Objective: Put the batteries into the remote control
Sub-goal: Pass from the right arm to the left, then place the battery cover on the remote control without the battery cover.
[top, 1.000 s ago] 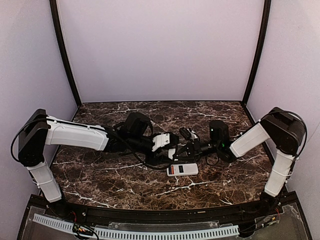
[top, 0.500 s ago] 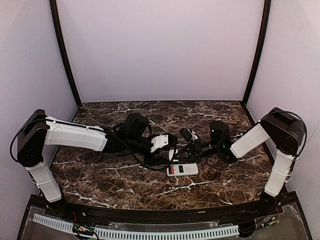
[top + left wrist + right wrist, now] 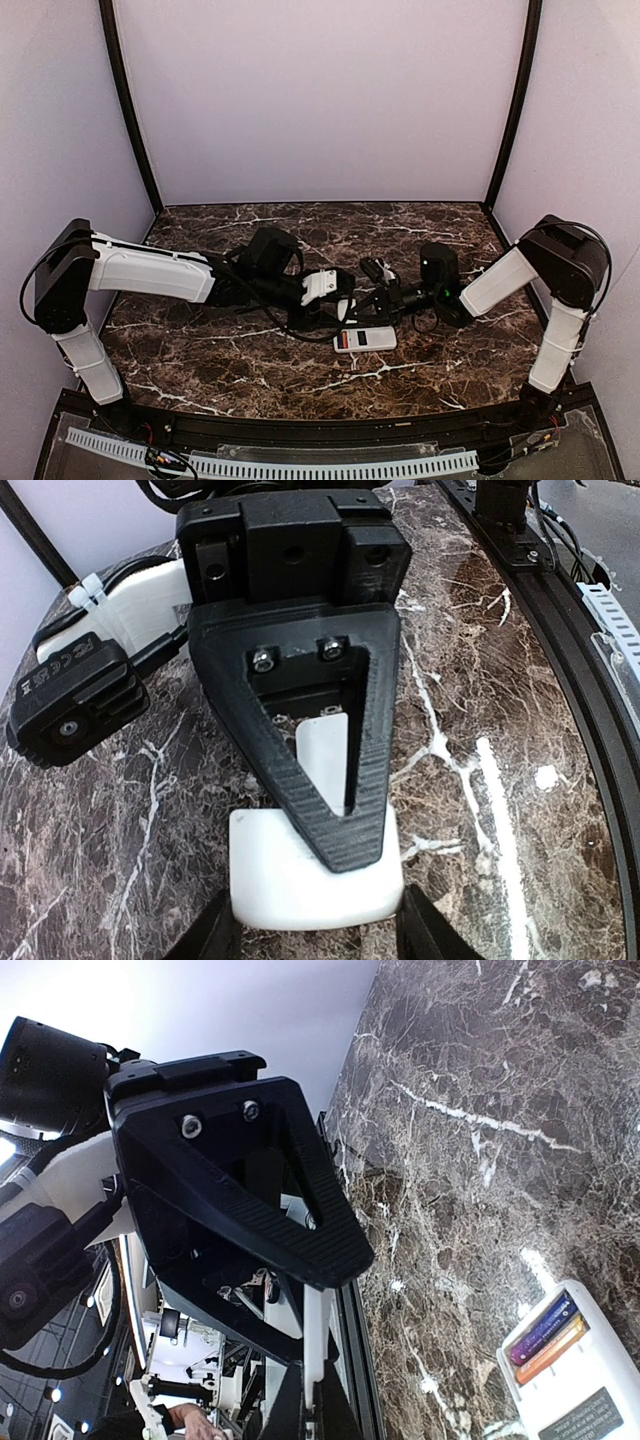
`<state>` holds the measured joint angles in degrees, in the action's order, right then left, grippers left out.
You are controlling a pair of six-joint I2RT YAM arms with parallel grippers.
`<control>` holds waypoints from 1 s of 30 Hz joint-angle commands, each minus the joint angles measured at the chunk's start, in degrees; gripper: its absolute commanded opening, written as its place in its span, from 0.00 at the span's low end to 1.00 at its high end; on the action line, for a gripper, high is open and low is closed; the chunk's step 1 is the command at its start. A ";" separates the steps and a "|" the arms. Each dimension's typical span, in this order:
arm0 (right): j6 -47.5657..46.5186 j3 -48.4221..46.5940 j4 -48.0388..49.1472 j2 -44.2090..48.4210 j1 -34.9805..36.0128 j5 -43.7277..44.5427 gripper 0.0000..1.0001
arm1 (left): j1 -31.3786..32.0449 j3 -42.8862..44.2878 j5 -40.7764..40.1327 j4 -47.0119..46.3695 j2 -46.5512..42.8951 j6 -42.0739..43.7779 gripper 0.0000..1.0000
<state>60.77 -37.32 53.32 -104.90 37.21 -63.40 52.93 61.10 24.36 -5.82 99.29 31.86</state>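
Right tool (image 3: pixel 345 845) clamps a white cover plate (image 3: pixel 300 885); left tool (image 3: pixel 318 930) straddles it, grip unclear. Remote control (image 3: pixel 365 339) lies just nearward of both, long axis left-right, batteries (image 3: pixel 545 1335) seated in its open bay.

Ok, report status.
Left gripper shut on white cover; right gripper at it too, grip unclear. Both batteries sit in remote control bay. Nothing in the way.
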 commanded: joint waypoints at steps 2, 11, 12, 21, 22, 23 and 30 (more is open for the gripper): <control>0.37 -0.12 1.01 -0.67 -0.30 -1.03 0.00 | 0.13 0.46 -0.04 0.93 -1.93 0.51 0.37; -2.83 0.78 -3.61 0.88 -2.61 -0.56 0.45 | -0.16 -1.16 0.49 1.53 -0.97 -1.35 0.30; -3.91 0.91 -5.08 1.36 -3.09 -0.27 0.45 | -0.32 -1.29 0.63 1.61 -0.86 -1.90 0.30; -15.32 -0.94 -21.01 5.05 -4.56 3.85 0.36 | -0.68 -1.28 0.89 3.60 3.36 -3.06 0.30; -15.47 -1.07 -21.24 5.14 -4.52 3.89 0.34 | -0.65 -1.22 0.88 3.70 3.63 -3.09 0.30; -15.49 -1.16 -21.27 5.10 -4.46 3.82 0.31 | -0.64 -1.13 0.87 4.06 4.12 -3.17 0.30; -14.82 -1.65 -20.28 3.94 -3.38 3.33 0.19 | -0.68 -0.67 0.62 5.25 6.31 -3.62 0.31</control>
<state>46.96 -37.71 33.10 -100.97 32.93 -60.25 52.60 60.47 24.56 -2.87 104.88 29.10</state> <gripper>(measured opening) 0.208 0.489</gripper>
